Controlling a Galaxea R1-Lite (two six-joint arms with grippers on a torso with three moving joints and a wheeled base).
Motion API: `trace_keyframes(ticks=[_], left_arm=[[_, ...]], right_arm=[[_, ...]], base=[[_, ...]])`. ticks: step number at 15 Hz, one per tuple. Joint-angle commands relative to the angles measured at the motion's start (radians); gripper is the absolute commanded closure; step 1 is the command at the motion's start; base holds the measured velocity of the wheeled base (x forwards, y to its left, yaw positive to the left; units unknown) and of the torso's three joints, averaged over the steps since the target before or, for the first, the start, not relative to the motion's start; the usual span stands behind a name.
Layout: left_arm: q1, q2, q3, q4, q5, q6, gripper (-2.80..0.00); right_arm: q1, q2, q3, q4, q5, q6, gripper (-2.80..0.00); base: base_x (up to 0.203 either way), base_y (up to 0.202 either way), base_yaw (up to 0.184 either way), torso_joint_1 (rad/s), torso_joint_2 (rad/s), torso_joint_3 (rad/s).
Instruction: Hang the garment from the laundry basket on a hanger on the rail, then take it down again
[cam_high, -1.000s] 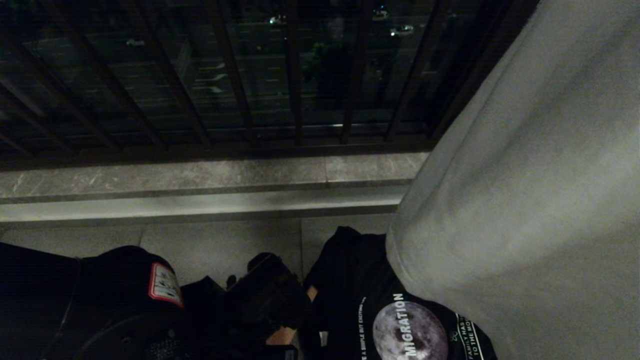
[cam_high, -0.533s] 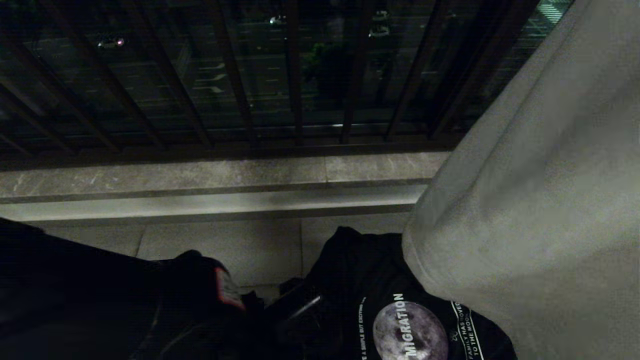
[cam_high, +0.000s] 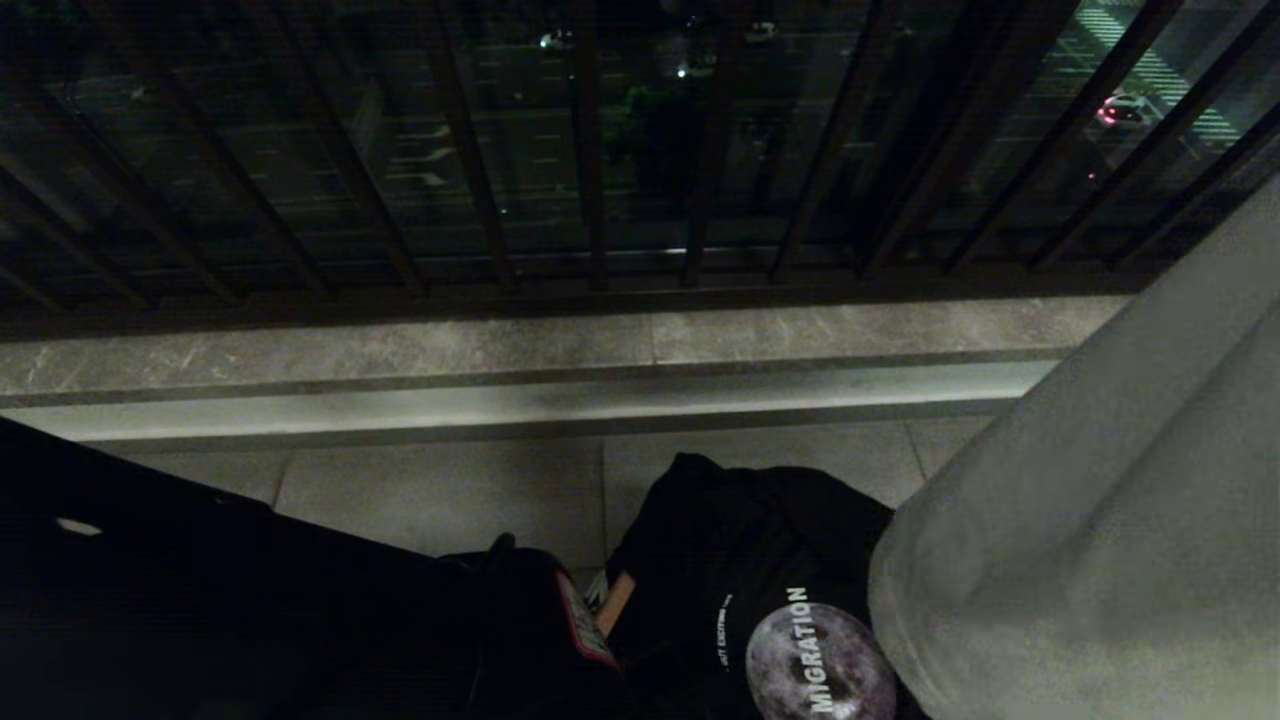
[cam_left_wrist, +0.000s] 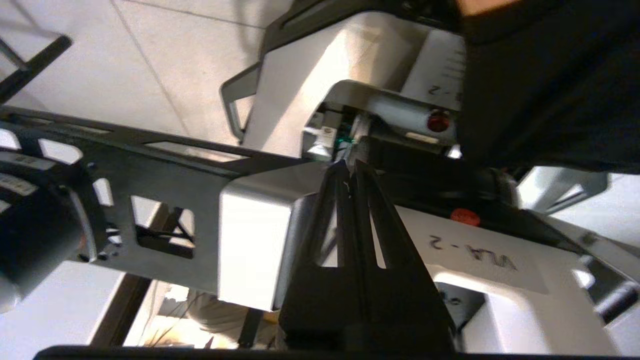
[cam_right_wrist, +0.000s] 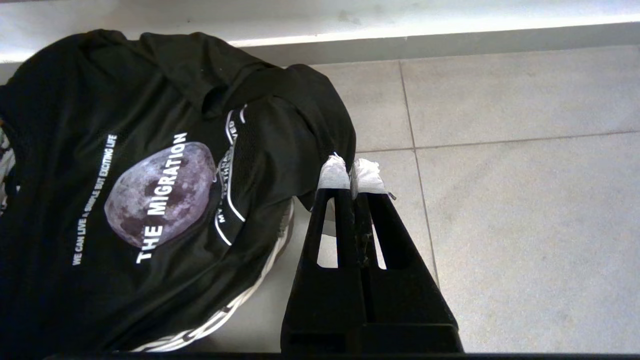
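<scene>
A black T-shirt (cam_right_wrist: 150, 165) with a moon print and "THE MIGRATION" lies bunched in the laundry basket. Only a thin striped rim (cam_right_wrist: 250, 292) of the basket shows under it. In the head view the shirt (cam_high: 760, 560) sits at the bottom centre. My right gripper (cam_right_wrist: 352, 172) is shut and empty, its white-wrapped tips just beside the shirt's edge over the floor. My left gripper (cam_left_wrist: 350, 170) is shut and empty, pointing at my own white base housing (cam_left_wrist: 480, 260). The left arm (cam_high: 300, 600) crosses the lower left of the head view. The hanger and the rail are out of view.
A large grey cloth (cam_high: 1100, 550) hangs close to my head camera at the right. A stone ledge (cam_high: 500, 370) and a dark barred balcony railing (cam_high: 590, 150) close off the far side. Pale floor tiles (cam_right_wrist: 525, 200) lie to the right of the basket.
The grey cloth has swung away to the right, uncovering more railing and ledge. My left arm has swept across the lower left, its wrist now beside the black shirt.
</scene>
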Motion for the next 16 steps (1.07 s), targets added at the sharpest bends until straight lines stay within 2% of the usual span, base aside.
trace_keyframes(ticks=[1, 6, 10, 12, 14, 16], left_arm=[[0.0, 0.005, -0.014, 0.005, 0.002, -0.007, 0.0], [0.001, 0.024, -0.011, -0.035, 0.016, -0.017, 0.0], [0.018, 0.061, -0.078, -0.041, 0.003, -0.022, 0.0], [0.019, 0.085, -0.107, -0.035, -0.037, -0.067, 0.0], [0.019, 0.09, -0.121, -0.037, -0.112, -0.088, 0.0], [0.019, 0.094, -0.117, -0.034, -0.12, -0.121, 0.0]], right_arm=[[0.0, 0.0, 0.0, 0.0, 0.0, 0.0, 0.0], [0.0, 0.0, 0.0, 0.0, 0.0, 0.0, 0.0], [0.0, 0.001, 0.0, 0.0, 0.0, 0.0, 0.0], [0.0, 0.0, 0.0, 0.0, 0.0, 0.0, 0.0], [0.0, 0.0, 0.0, 0.0, 0.0, 0.0, 0.0], [0.0, 0.0, 0.0, 0.0, 0.0, 0.0, 0.0]], base=[[0.0, 0.0, 0.0, 0.0, 0.0, 0.0], [0.0, 0.0, 0.0, 0.0, 0.0, 0.0], [0.0, 0.0, 0.0, 0.0, 0.0, 0.0], [0.0, 0.0, 0.0, 0.0, 0.0, 0.0], [0.0, 0.0, 0.0, 0.0, 0.0, 0.0], [0.0, 0.0, 0.0, 0.0, 0.0, 0.0]])
